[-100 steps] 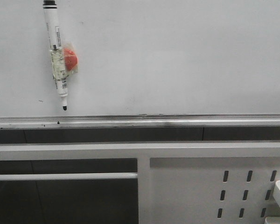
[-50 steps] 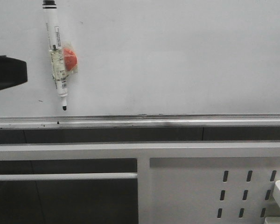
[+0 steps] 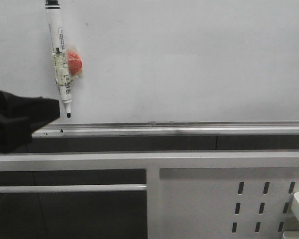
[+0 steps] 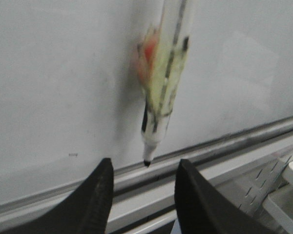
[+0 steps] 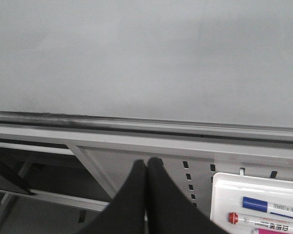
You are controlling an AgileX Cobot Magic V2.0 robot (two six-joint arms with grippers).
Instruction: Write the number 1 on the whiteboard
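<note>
The whiteboard (image 3: 189,59) fills the upper part of the front view, with its silver tray rail (image 3: 189,130) below. No number 1 stroke shows on it. A white marker pen (image 3: 60,59) hangs tip down on the board, taped to a red magnet (image 3: 74,63). My left gripper (image 3: 45,112) is at the left, just below and left of the pen's tip. In the left wrist view the left gripper (image 4: 144,163) is open and empty, with the pen (image 4: 166,73) straight ahead between the jaws, blurred. My right gripper (image 5: 147,162) is shut and empty.
A white perforated metal panel (image 3: 229,199) sits below the rail at the right. A white tray (image 5: 256,204) on it holds a blue marker (image 5: 271,204) and a red marker (image 5: 263,218). A horizontal frame bar (image 3: 65,188) runs at the lower left.
My left gripper has come into the front view from the left and moved right and down, towards the pen's tip. The pen and board have not moved.
</note>
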